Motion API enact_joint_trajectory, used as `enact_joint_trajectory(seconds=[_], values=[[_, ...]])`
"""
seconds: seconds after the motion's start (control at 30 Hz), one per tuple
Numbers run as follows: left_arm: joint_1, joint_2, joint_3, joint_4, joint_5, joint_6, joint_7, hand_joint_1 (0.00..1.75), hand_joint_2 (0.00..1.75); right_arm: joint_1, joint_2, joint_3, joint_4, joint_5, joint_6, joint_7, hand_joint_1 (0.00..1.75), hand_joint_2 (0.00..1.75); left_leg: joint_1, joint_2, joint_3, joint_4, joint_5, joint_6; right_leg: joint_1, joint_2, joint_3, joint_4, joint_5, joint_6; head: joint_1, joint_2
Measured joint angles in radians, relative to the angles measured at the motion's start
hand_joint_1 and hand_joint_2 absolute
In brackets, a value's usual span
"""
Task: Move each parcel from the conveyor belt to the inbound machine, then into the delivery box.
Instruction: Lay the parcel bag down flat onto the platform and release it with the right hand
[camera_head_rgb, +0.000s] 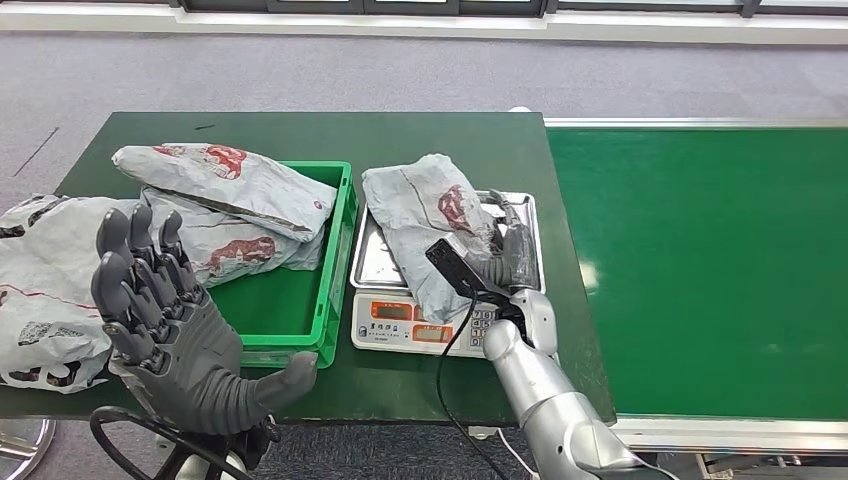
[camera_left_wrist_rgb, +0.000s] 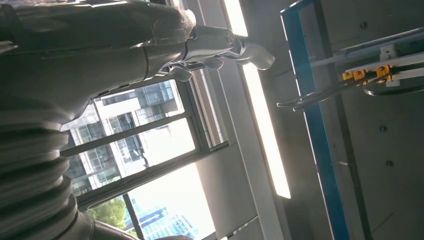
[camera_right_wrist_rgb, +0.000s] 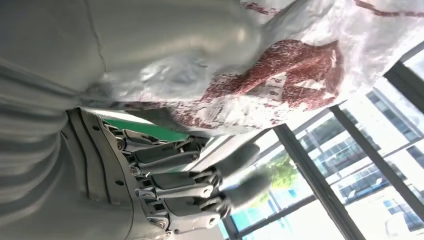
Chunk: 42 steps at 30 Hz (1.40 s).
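Parcel on the scale: a grey poly-mailer parcel (camera_head_rgb: 425, 225) with red print lies across the steel pan of the weighing scale (camera_head_rgb: 520, 205), which seems to be the inbound machine; its near end hangs over the display.
Right hand: the right hand (camera_head_rgb: 510, 262) is at the parcel's right edge on the pan. In the right wrist view the right hand (camera_right_wrist_rgb: 175, 185) has fingers extended under the crinkled bag, thumb side over it, but it is open and does not grip the parcel (camera_right_wrist_rgb: 280, 75).
Left hand: the left hand (camera_head_rgb: 165, 320) is raised in front of the table, palm open, fingers spread apart, holding nothing.
How it will handle: judged from the wrinkles and sag, the bag is soft, light and limp, with a slick plastic skin. It will likely fold and droop from whichever edge is pinched, and could slide out of a loose hold.
Where to take hold: best across a bunched fold near the middle or the thick part, not at a thin corner.
Delivery box: the green crate (camera_head_rgb: 335, 260) stands just left of the scale.
Count, parcels: four visible; one on the scale, two (camera_head_rgb: 225, 180) (camera_head_rgb: 235, 245) lapping over the crate's left rim, one large one (camera_head_rgb: 45, 285) at the table's left end.
Count, other: one scale, one crate, one green conveyor belt (camera_head_rgb: 700, 260) carrying no parcels where visible.
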Motion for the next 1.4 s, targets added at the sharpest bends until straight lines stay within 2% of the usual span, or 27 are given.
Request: enact_joint_trajectory(seconds=[0.17, 0.3, 0.47, 0.63, 0.7, 0.83, 0.93, 1.07, 1.2, 1.4], values=[[0.003, 0.000, 0.000, 0.011, 0.000, -0.024, 0.000, 0.00, 1.75, 0.002, 0.000, 0.008, -0.002, -0.137, -0.001, -0.098, 0.00, 1.75, 0.000, 0.000, 0.000, 0.000, 0.000, 0.000, 0.000, 0.000, 0.000, 0.000, 0.000, 0.000, 0.000, 0.000], [0.000, -0.010, 0.000, 0.026, 0.022, -0.081, 0.001, 0.00, 1.75, 0.023, 0.000, 0.033, -0.074, -0.221, -0.003, -0.158, 0.00, 1.75, 0.000, 0.000, 0.000, 0.000, 0.000, 0.000, 0.000, 0.000, 0.000, 0.000, 0.000, 0.000, 0.000, 0.000], [-0.005, -0.035, 0.008, 0.057, 0.013, -0.119, 0.001, 0.00, 1.75, 0.093, 0.000, 0.064, -0.259, -0.253, -0.005, -0.194, 0.00, 1.75, 0.000, 0.000, 0.000, 0.000, 0.000, 0.000, 0.000, 0.000, 0.000, 0.000, 0.000, 0.000, 0.000, 0.000], [-0.011, -0.050, 0.013, 0.074, 0.009, -0.128, 0.001, 0.00, 1.75, 0.136, 0.001, 0.078, -0.373, -0.255, -0.005, -0.202, 0.00, 1.75, 0.000, 0.000, 0.000, 0.000, 0.000, 0.000, 0.000, 0.000, -0.001, 0.000, 0.000, 0.000, 0.000, 0.000], [-0.012, -0.057, 0.018, 0.084, 0.009, -0.151, 0.001, 0.00, 1.75, 0.174, 0.001, 0.078, -0.464, -0.267, -0.005, -0.234, 0.00, 1.75, 0.000, -0.001, 0.000, 0.000, 0.000, 0.000, 0.000, -0.001, -0.001, 0.000, 0.000, 0.000, 0.000, 0.000], [-0.014, -0.084, 0.046, 0.126, 0.019, -0.207, 0.002, 0.00, 1.75, 0.267, 0.000, 0.078, -0.750, -0.305, -0.006, -0.298, 0.00, 1.75, 0.000, -0.001, -0.001, 0.000, -0.001, 0.000, -0.001, -0.001, -0.001, 0.000, 0.000, 0.000, 0.000, 0.000], [-0.017, -0.102, 0.069, 0.154, 0.025, -0.229, 0.002, 0.00, 1.75, 0.305, -0.004, 0.080, -0.923, -0.324, -0.006, -0.308, 0.00, 1.75, 0.000, 0.000, -0.001, 0.000, -0.002, 0.000, -0.001, 0.000, -0.001, 0.000, -0.001, 0.000, 0.000, 0.000], [-0.024, -0.132, 0.109, 0.209, 0.046, -0.296, 0.002, 0.00, 1.75, 0.340, -0.014, 0.081, -1.111, -0.382, -0.005, -0.371, 0.00, 1.75, -0.001, 0.000, 0.000, 0.000, -0.001, 0.000, -0.001, 0.000, -0.002, -0.001, -0.001, 0.000, 0.000, 0.000], [-0.088, -0.191, 0.177, 0.367, 0.027, -0.365, 0.007, 0.00, 1.75, 0.385, -0.022, 0.102, -1.317, -0.407, -0.006, -0.393, 0.00, 1.75, -0.001, 0.000, 0.000, 0.000, -0.001, 0.000, -0.001, 0.000, -0.001, 0.000, 0.000, 0.001, 0.000, 0.000], [-0.279, -0.310, 0.244, 0.665, -0.091, -0.360, 0.081, 0.00, 1.75, 0.417, -0.028, 0.163, -1.504, -0.424, -0.005, -0.394, 0.00, 1.75, -0.001, 0.000, 0.000, 0.001, -0.001, 0.000, -0.001, 0.000, -0.001, 0.000, 0.001, 0.001, 0.000, 0.000]])
